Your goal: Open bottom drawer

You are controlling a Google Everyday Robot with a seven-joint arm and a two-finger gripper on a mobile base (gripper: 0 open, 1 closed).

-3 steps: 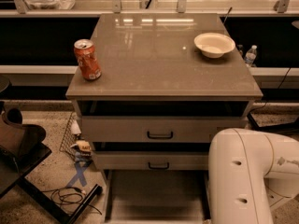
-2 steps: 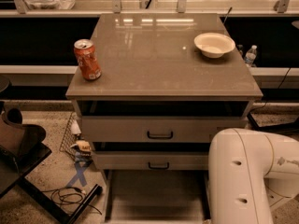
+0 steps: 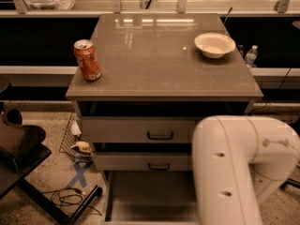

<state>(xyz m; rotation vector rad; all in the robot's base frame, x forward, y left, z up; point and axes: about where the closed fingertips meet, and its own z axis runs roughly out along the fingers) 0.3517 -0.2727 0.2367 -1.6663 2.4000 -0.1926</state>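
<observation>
Gripper does not appear in the camera view, so I cannot tell its state or whether it holds something. Only a thick white arm (image 3: 234, 172) shows at the near right, and it covers the right part of the cabinet's front.

The cabinet (image 3: 159, 74) has a shiny grey-brown top. On it, an orange soda can (image 3: 87, 60) stands upright near the left edge and a pale bowl (image 3: 214, 44) sits at the far right, well apart from the can.

Below the top, a taller grey drawer front (image 3: 122, 129) carries a black handle. Under it is the middle drawer (image 3: 126, 162), slim, with a small black bar handle (image 3: 159, 166); a dark gap lies above it, and its right end is hidden behind the arm.

A water bottle (image 3: 251, 55) stands beyond the cabinet on the right. On the floor at left lie black cables (image 3: 70, 198).
</observation>
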